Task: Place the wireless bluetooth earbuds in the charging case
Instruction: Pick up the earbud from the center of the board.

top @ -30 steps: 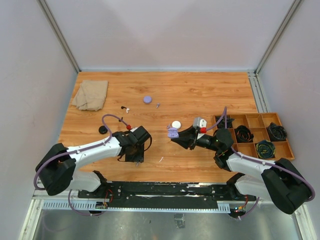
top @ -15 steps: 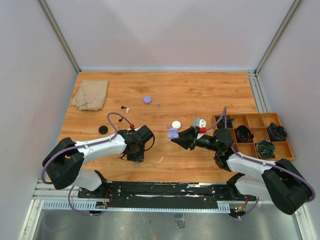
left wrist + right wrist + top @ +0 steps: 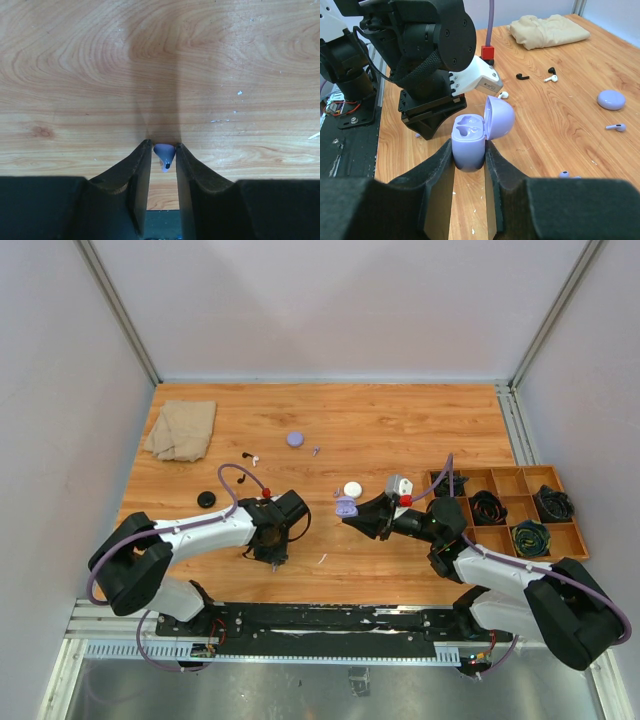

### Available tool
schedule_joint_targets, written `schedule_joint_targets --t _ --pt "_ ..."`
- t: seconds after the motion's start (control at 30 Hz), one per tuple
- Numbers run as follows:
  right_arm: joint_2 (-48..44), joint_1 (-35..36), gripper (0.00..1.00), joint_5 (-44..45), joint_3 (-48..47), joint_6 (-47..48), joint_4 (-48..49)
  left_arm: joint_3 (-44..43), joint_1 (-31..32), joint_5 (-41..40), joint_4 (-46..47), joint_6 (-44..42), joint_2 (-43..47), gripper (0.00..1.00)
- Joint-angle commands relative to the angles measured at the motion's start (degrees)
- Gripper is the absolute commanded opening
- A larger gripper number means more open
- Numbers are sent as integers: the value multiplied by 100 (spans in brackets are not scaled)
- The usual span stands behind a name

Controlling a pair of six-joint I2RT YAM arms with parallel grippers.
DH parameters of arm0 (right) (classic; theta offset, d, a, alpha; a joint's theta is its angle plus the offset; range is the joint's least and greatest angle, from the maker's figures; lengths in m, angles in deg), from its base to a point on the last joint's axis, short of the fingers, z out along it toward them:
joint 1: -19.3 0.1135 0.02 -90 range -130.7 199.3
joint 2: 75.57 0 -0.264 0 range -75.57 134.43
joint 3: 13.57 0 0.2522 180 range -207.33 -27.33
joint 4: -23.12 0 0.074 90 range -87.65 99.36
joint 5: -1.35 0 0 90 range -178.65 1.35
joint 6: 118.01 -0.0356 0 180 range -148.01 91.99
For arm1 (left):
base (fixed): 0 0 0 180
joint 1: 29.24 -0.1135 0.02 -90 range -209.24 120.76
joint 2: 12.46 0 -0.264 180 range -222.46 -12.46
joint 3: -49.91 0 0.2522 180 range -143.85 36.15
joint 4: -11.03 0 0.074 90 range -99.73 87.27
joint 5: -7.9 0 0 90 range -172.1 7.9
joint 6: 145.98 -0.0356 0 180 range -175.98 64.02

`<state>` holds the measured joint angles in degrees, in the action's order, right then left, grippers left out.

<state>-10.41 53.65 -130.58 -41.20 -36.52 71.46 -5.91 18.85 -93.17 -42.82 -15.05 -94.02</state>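
Note:
My left gripper points down at the table near its front edge. In the left wrist view its fingertips are closing around a pale purple earbud that rests on the wood. My right gripper is shut on a pale purple charging case, held upright well above the table at mid-right. The case's lid stands open and both sockets are empty. Other earbuds lie loose: a black one, a white one and a purple one.
A closed purple case, a white case and a black case lie on the table. A folded beige cloth sits at the back left. A wooden compartment tray with coiled cables stands at the right edge.
The left gripper's jaws have narrowed around the purple earbud, and that arm has shifted slightly right and down. The right arm and the open case have not moved.

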Motion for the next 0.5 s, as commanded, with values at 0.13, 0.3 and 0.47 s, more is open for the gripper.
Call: schedule_joint_targets --t 0.13,0.3,0.47 --pt "-109 -7 1 1 -28 123 113 -4 41 54 54 -17 -177 27" --pt "-125 -5 1 12 -30 122 121 -101 42 -89 65 6 -2 24" --pt "-35 26 1 36 -46 190 207 -395 41 -397 67 -13 283 21"
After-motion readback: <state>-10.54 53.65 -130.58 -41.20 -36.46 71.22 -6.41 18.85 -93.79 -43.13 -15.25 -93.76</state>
